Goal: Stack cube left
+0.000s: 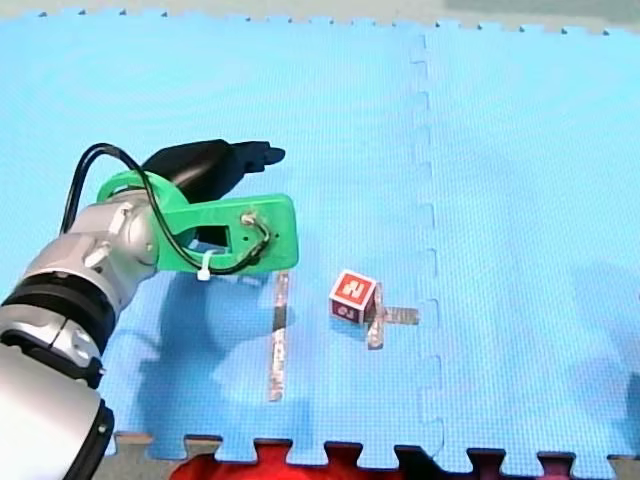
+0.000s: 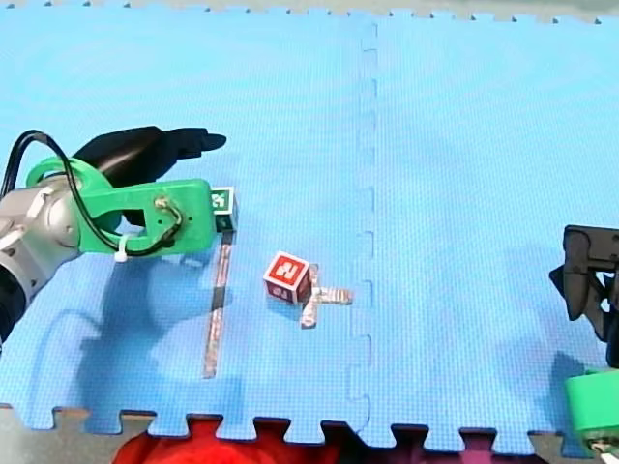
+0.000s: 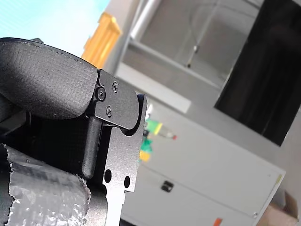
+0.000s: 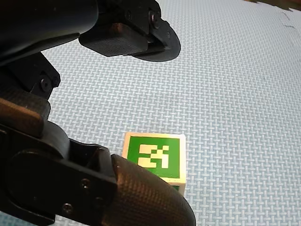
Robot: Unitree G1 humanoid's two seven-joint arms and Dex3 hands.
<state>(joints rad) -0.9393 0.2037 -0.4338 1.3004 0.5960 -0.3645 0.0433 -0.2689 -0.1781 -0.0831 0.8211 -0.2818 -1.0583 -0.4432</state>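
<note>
The green cube (image 2: 222, 203) sits on the blue foam mat (image 2: 464, 145), at the far end of a long strip of tape (image 2: 215, 319). The red cube (image 2: 287, 276) lies near it, toward the middle of the mat, tilted, touching a small tape cross (image 2: 324, 298). The left robot hand (image 2: 155, 147) hangs just over the green cube, uncurled, gripping nothing. The right robot hand (image 2: 588, 280) is at the mat's right edge, well apart from both cubes; whether it is unclenched I cannot tell.
</note>
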